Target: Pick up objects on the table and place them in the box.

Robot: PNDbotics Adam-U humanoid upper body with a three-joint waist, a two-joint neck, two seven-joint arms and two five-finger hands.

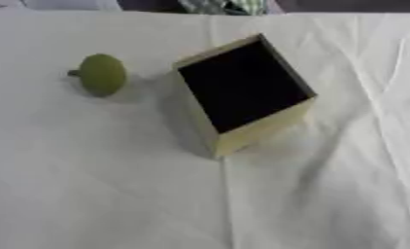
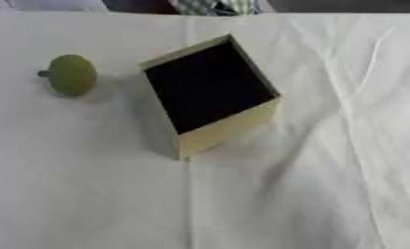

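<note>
A round olive-green object (image 1: 101, 74) with a short dark stem on its left side lies on the white tablecloth, left of the box. The box (image 1: 258, 130) is pale yellow with a dark, empty-looking inside, and it stands turned at an angle near the middle of the table. A narrow gap of cloth separates the green object from the box's left corner. Neither of my hands shows in either eye view.
The white cloth (image 1: 115, 194) covers the whole table and has creases running down the right side (image 1: 387, 107). At the far edge a patch of checked fabric (image 1: 225, 6) shows beyond the table.
</note>
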